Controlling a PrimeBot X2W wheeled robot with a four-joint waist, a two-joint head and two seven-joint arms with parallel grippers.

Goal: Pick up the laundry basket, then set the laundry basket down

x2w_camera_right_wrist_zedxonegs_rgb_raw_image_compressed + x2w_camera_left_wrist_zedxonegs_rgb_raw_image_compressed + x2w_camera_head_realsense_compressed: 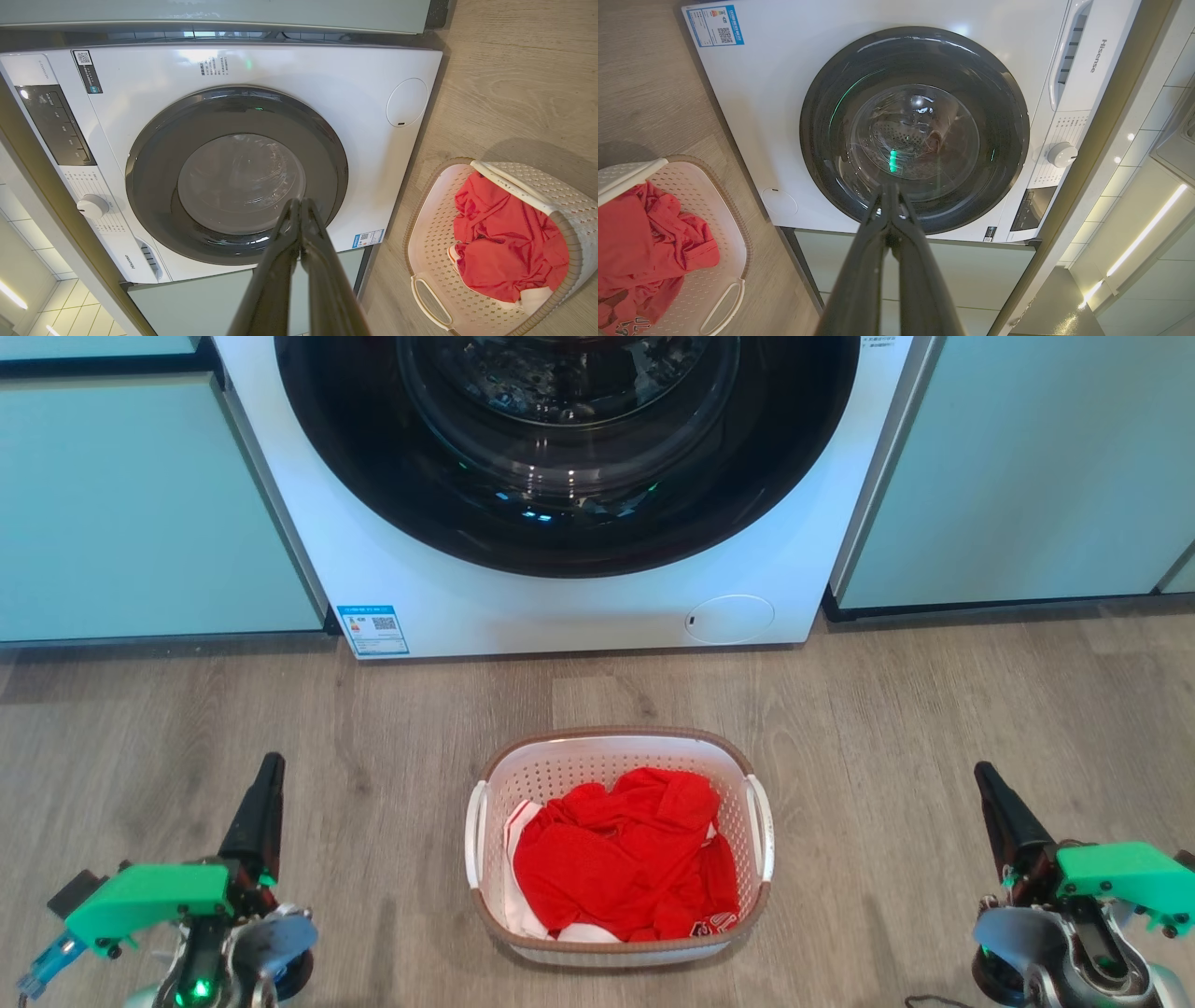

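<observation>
Two tools flank the laundry basket (pixel 611 735), and neither touches it. From the head view, the basket stands upright on the wooden floor (pixel 392 728), at six o'clock from the dark round door (pixel 560 532) of a white washing machine (pixel 597 607) and near its front. A crumpled red garment (pixel 625 849) fills most of the basket, with a little white cloth showing under it.

The left handle (pixel 476 831) sits at nine o'clock on the rim and the right handle (pixel 766 826) at three o'clock, each facing the arm on its own side. That centred placement looks meant for a two-armed lift, one tool per handle.

Your left tool (pixel 266 784) hangs at about eight o'clock from the basket, well apart from it, its long dark fingers pointing toward twelve o'clock at the washing machine. Your right tool (pixel 994 793) mirrors it at about four o'clock, equally far out.

Both wrist views look along the fingers at the machine's door, with the basket off to one side. In each, the two fingers are pressed together at the tips and pinch nothing. The pick-up has not begun. You would likely need to part each tool and swing both arms inward toward the handles.
</observation>
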